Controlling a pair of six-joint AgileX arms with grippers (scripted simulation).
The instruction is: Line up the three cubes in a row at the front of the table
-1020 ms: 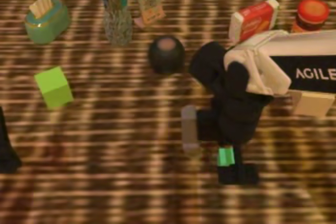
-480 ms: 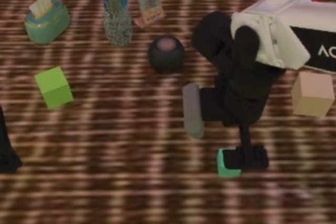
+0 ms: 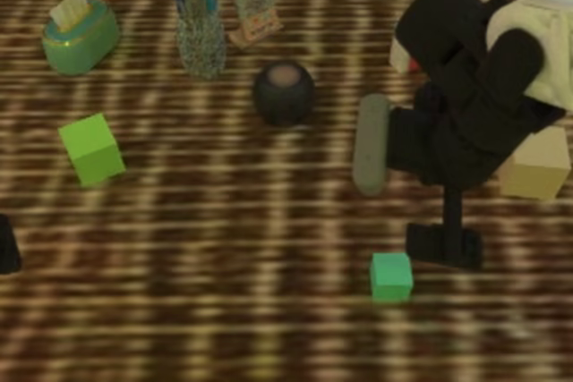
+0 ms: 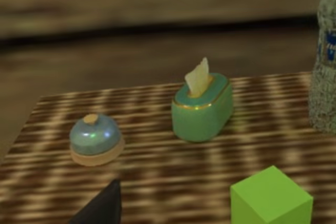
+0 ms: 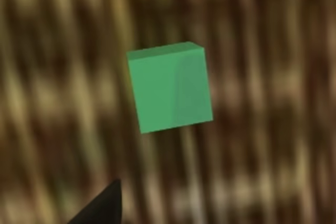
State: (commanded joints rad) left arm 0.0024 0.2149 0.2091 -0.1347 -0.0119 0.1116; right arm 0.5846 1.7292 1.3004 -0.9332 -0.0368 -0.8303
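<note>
The small teal-green cube [image 3: 391, 275] [image 5: 170, 86] rests alone on the woven table [image 3: 224, 310] near the front, right of centre. My right gripper [image 3: 445, 245] hangs open just behind and to the right of it, apart from it; one dark fingertip [image 5: 107, 205] shows in the right wrist view. The lime-green cube [image 3: 91, 148] [image 4: 270, 200] sits at the left. At the right, the pale beige cube [image 3: 540, 167] is partly covered by the right arm. My left gripper [image 3: 5, 244] is parked at the left edge, open, one fingertip [image 4: 105, 205] visible.
Along the back stand a green tissue box [image 3: 79, 35] [image 4: 202, 109], a clear bottle [image 3: 197, 15], a small card [image 3: 255, 4] and a dark sphere [image 3: 283, 93]. A corner of the red-and-white box [image 3: 403, 55] peeks from behind the right arm. A bell [image 4: 96, 139] sits near the left edge.
My right gripper has let go of the teal cube and drawn back to the right and rear; the cube stays at the front. The left gripper has slid farther toward the left edge.
</note>
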